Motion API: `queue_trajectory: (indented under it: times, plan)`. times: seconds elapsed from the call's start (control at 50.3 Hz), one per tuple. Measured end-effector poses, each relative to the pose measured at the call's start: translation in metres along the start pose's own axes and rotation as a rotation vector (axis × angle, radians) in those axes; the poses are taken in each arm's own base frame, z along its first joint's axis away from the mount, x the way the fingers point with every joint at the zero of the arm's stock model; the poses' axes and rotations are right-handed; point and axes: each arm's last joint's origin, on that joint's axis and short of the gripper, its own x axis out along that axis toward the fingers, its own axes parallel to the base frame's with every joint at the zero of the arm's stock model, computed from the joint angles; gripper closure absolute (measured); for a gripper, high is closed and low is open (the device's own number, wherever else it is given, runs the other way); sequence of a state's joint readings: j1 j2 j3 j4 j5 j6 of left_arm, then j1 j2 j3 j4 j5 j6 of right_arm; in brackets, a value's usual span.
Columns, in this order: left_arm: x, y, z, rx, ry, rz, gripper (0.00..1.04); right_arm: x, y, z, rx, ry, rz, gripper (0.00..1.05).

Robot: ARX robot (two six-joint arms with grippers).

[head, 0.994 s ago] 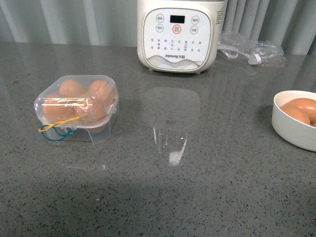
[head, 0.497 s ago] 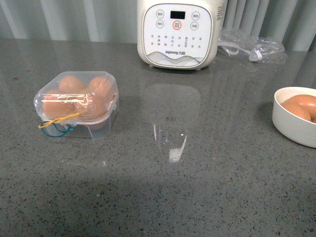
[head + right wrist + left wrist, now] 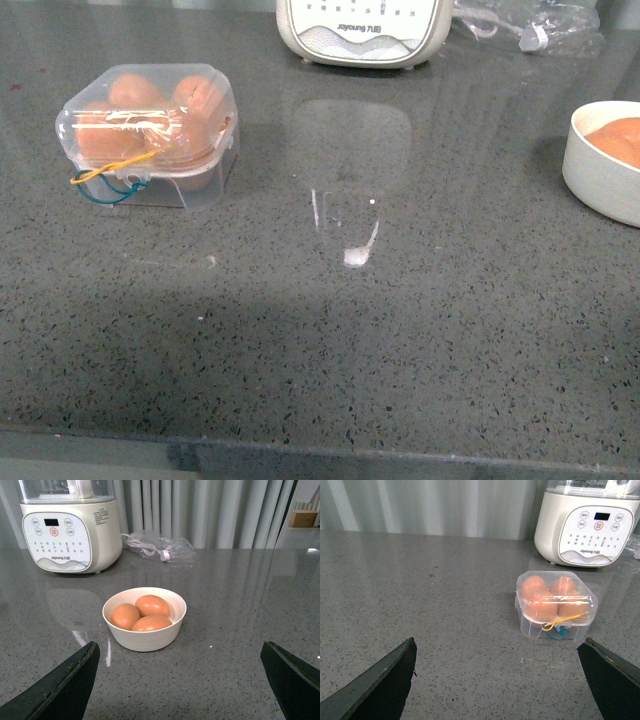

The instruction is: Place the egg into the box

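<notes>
A grey speckled counter (image 3: 420,340) is filling most of the front view, with neither arm showing there. A cream kitchen appliance (image 3: 363,30) with a button panel is standing at the far edge, and a crumpled clear plastic bag (image 3: 545,25) holding a white cord is lying just to its right. A round white bowl (image 3: 145,632) is sitting at the right side of the counter, well apart from everything else, and three brown eggs (image 3: 150,615) are resting together inside it. On the left side, a small clear box (image 3: 148,135) is sitting with its lid closed; four brown eggs are filling its compartments, and a yellow loop and a blue-green loop (image 3: 110,185) are hanging at its front. The left pincer (image 3: 500,685) is hovering wide apart, near the box and holding nothing. The right pincer (image 3: 180,685) is likewise spread wide and holding nothing, near the bowl.
</notes>
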State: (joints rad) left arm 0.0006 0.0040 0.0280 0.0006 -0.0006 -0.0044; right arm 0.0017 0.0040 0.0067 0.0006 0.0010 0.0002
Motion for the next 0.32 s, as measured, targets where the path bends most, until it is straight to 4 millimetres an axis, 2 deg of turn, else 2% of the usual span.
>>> queue_trajectory:
  times: [0.318]
  plan:
    - [0.0000,0.0000,0.0000,0.000,0.000,0.000,0.07,0.0000,0.0000,0.0000,0.000,0.000,0.000,0.07]
